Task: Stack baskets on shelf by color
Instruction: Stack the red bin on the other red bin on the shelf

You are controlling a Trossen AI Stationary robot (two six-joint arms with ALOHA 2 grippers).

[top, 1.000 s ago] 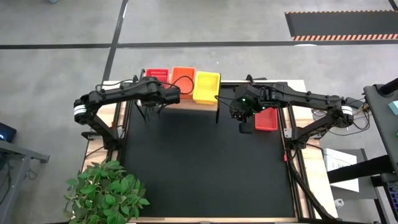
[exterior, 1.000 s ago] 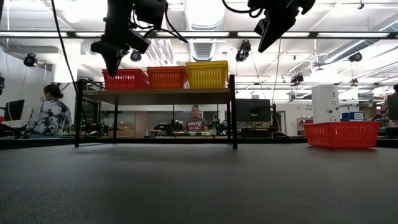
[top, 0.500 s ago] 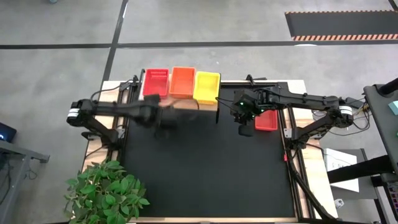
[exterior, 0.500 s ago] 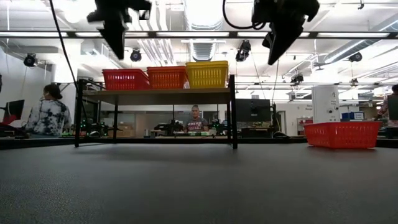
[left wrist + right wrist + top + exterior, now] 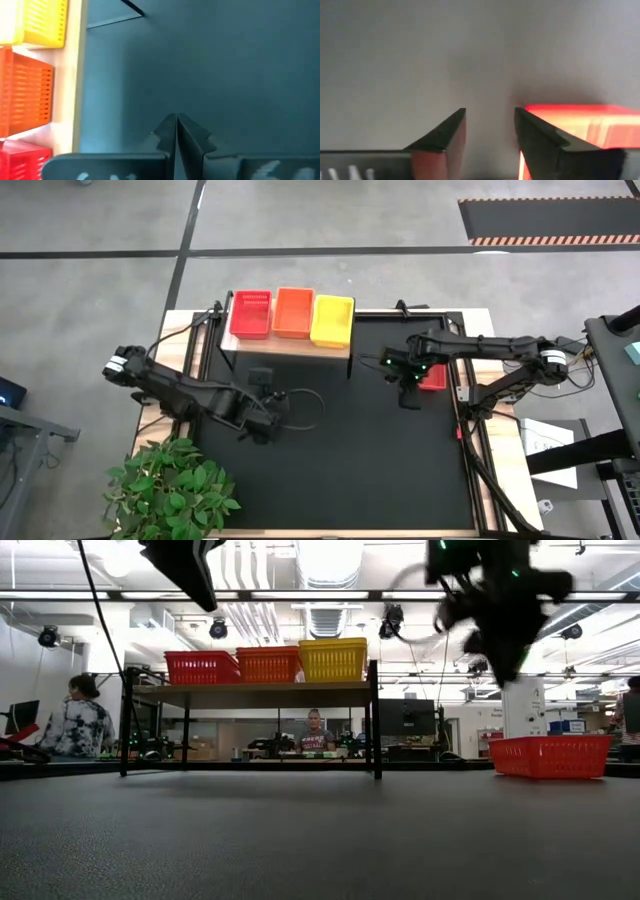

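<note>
Three baskets sit side by side on the shelf [image 5: 290, 346] at the high view's upper centre: red [image 5: 250, 313], orange [image 5: 293, 312], yellow [image 5: 332, 320], long axes running up the frame. A fourth red basket [image 5: 434, 377] lies at centre right, beside the right gripper [image 5: 408, 379], whose fingers stand apart, empty. At lower left, the left gripper [image 5: 176, 131] is pinched together, empty. No writing is readable.

Bright, even overhead light from ceiling strips [image 5: 320, 595] glares in the low view. The right arm [image 5: 495, 600] is motion-blurred there. The right wrist view is soft, hazy grey.
</note>
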